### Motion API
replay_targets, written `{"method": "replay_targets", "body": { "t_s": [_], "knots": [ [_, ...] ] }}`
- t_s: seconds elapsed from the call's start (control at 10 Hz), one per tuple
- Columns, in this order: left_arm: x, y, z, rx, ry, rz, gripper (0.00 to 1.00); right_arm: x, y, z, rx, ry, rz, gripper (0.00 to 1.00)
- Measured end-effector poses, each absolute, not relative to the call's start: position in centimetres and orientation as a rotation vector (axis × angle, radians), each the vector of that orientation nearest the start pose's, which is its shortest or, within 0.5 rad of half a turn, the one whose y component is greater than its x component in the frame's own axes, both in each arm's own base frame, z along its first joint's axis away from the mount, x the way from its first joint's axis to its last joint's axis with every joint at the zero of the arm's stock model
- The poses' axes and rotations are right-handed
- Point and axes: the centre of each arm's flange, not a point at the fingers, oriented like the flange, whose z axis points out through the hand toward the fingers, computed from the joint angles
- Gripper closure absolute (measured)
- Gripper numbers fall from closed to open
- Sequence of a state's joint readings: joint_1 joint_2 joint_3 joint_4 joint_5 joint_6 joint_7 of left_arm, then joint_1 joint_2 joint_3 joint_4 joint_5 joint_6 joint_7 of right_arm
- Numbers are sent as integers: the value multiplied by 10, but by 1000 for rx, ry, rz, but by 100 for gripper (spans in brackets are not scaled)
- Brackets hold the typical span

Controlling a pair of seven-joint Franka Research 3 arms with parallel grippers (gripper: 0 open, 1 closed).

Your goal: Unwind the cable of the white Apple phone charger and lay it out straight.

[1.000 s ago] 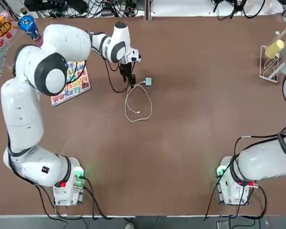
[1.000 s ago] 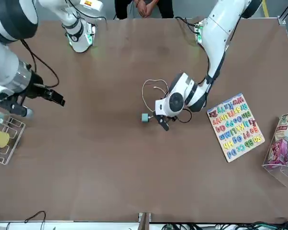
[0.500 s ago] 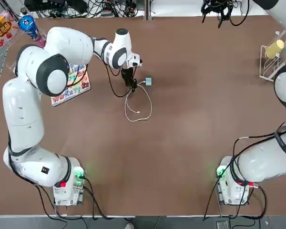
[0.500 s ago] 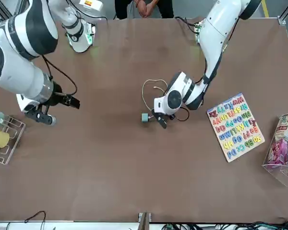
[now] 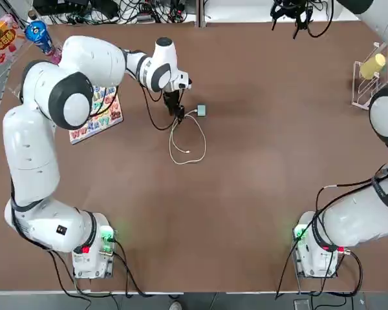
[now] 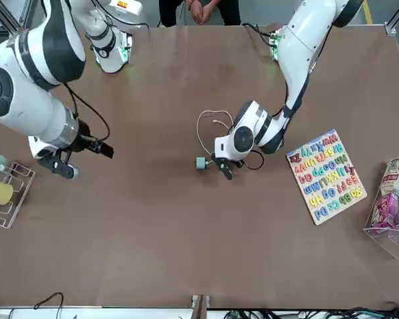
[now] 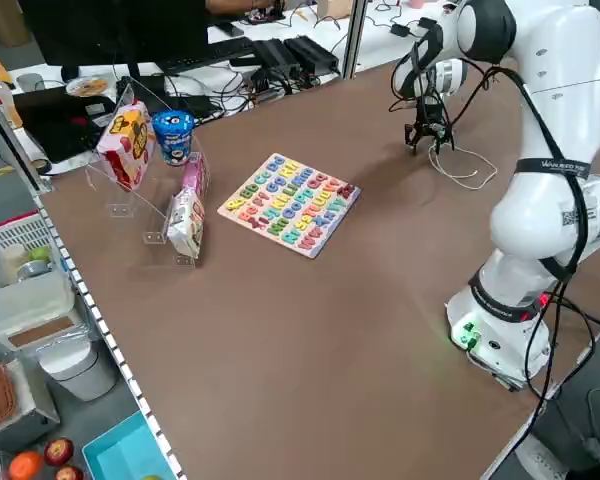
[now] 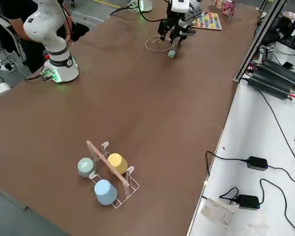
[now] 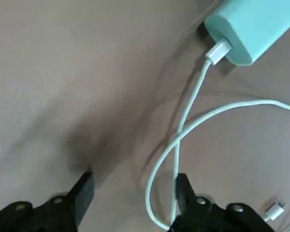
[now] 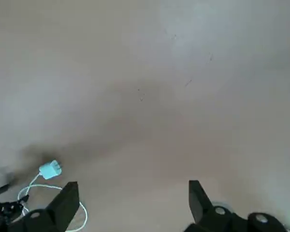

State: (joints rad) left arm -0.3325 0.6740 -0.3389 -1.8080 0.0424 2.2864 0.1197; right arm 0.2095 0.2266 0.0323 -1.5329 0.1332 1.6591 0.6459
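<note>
Cable lies thin and white in a loose, uneven loop on the far part of the counter, left of the middle, crossing itself close to the pale-blue charger. The charger sits at the loop's far side, the cord plugged into it; the small connector rests inside the loop. Left hand points down over the cord's left side, released, fingers apart. Right hand hangs at the far right, also wide open and holding nothing.
</note>
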Motion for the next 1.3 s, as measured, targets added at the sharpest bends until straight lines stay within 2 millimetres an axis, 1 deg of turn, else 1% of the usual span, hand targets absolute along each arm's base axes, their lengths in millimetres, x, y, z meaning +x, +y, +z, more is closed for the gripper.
{"method": "replay_targets", "body": {
  "t_s": [0.2, 0.3, 0.7, 1.1, 1.3],
  "knots": [
    [504, -385, 177, -3024, 1220, 324, 20, 601, 162, 512, -2952, 808, 247, 0],
    [505, -386, 178, -3025, 1220, 319, 20, 602, 164, 510, -2944, 846, 253, 0],
    [511, -383, 184, -3023, 1229, 297, 20, 603, 165, 505, -2940, 874, 260, 0],
    [517, -374, 184, -3004, 1248, 285, 21, 604, 164, 506, -2938, 878, 257, 0],
    [516, -376, 181, -3000, 1256, 277, 25, 604, 163, 506, -2937, 880, 255, 0]
  ]
}}
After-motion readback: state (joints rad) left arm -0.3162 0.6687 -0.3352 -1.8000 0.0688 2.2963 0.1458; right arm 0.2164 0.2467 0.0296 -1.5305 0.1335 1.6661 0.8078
